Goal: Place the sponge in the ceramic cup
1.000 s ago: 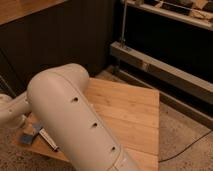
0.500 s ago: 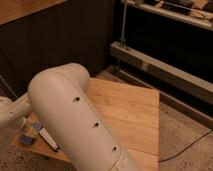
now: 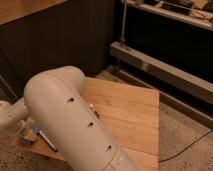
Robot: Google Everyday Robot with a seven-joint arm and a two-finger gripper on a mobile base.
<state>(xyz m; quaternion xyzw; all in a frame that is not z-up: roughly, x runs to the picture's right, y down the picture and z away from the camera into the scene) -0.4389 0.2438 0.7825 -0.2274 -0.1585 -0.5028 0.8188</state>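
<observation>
A large white arm link (image 3: pixel 75 120) fills the foreground and hides much of the low wooden table (image 3: pixel 130 115). At the table's left corner lies the sponge (image 3: pixel 27 139), tan-yellow with a blue face showing on top. The arm's far end comes in from the left edge, and the gripper (image 3: pixel 24 129) is right at the sponge, mostly hidden behind the white link. The ceramic cup is out of view, either hidden by the arm or outside the frame.
A thin pale stick-like thing (image 3: pixel 48 143) lies beside the sponge. A small object (image 3: pixel 93 107) peeks out from behind the arm. A dark wall stands behind the table, a metal shelf rack (image 3: pixel 165 65) to the right, and a black cable (image 3: pixel 187 147) on the speckled floor.
The arm's far end at the left edge has dipped slightly lower toward the sponge. The big white link has shifted a little to the left, baring more of the table.
</observation>
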